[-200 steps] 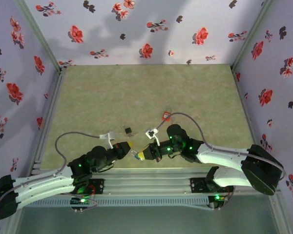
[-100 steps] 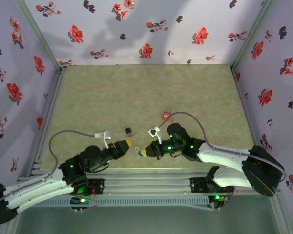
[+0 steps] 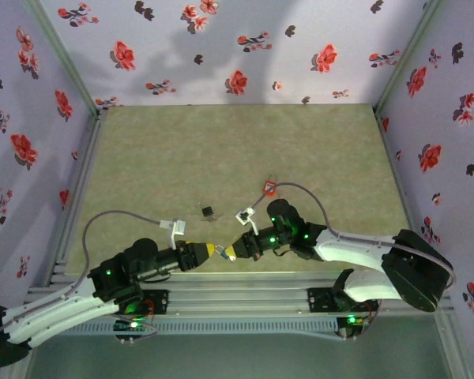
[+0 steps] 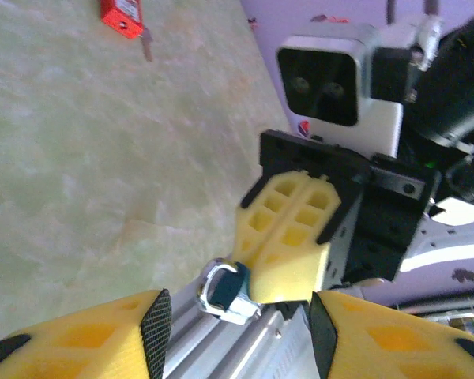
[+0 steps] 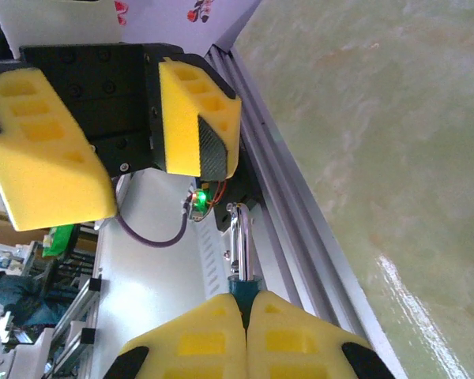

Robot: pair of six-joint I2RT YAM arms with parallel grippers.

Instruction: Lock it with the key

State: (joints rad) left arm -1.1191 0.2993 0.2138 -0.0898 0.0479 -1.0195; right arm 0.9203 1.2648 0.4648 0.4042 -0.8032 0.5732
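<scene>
We see the right pincer (image 5: 243,304) clenched on the padlock (image 4: 223,289) at the near edge of the desk (image 3: 221,150), the left pincer (image 4: 235,328) released, facing it.

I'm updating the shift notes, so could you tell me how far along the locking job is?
Done: the right gripper is shut on the padlock. In hand: the open left gripper faces it. Left: the red key lies untouched on the mat, to be picked up, inserted and turned.
</scene>
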